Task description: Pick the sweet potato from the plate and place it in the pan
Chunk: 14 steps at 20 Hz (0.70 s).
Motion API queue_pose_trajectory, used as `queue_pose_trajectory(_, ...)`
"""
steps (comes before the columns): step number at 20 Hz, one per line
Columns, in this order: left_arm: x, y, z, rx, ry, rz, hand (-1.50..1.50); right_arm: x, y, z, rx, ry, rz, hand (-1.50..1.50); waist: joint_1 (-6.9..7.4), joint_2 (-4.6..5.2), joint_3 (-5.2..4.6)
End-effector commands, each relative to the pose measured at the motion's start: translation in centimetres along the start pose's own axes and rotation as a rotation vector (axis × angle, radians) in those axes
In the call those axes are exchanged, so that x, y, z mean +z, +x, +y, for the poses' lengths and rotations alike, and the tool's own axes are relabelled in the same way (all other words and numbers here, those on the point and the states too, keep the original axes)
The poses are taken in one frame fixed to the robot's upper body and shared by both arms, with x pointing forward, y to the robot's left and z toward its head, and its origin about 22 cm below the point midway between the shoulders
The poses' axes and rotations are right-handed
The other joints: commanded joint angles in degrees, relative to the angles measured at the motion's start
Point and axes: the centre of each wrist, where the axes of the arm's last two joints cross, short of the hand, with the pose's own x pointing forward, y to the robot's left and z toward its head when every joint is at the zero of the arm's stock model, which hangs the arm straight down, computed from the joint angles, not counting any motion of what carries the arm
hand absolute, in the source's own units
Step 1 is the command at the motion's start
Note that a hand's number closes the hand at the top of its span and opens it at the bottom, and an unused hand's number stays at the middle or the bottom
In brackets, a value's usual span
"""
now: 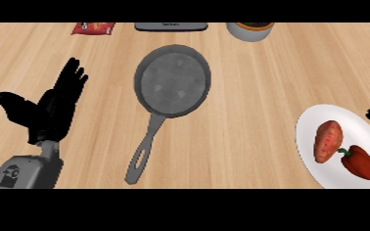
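Note:
An orange sweet potato lies on a white plate at the right edge of the counter, beside a red pepper. A dark grey pan sits in the middle of the counter, its handle pointing toward the lower edge. My left hand rests open at the left, fingers up and thumb spread, well apart from the pan. Of my right hand only a tiny black tip shows at the right edge, above the plate.
Along the far edge are a red packet, a dark flat device and a grey cup with dark contents. Bare wooden counter lies between pan and plate.

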Motion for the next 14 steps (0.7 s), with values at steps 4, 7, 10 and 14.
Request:
queue_pose_trajectory(4,-1.9,1.4,1.1,0.002,-0.006,-0.017,0.00,-3.8,-0.8,-0.7,0.004,0.019,0.072,-1.50,0.43,0.17,0.05)
queue_pose_trajectory(7,-0.4,0.8,-0.9,0.000,0.007,0.008,0.00,-2.2,0.3,2.7,0.011,0.049,0.067,-1.50,0.08,0.01,0.04)
queue_pose_trajectory(10,-1.1,0.5,1.1,0.016,-0.007,-0.006,0.00,-4.2,-0.1,1.6,0.007,0.019,0.039,-1.50,0.15,0.06,0.04)
queue_pose_trajectory(14,-0.3,2.1,-0.1,-0.012,-0.016,0.007,0.00,-5.5,-0.3,3.6,0.017,0.070,0.058,-1.50,0.27,0.05,0.05)
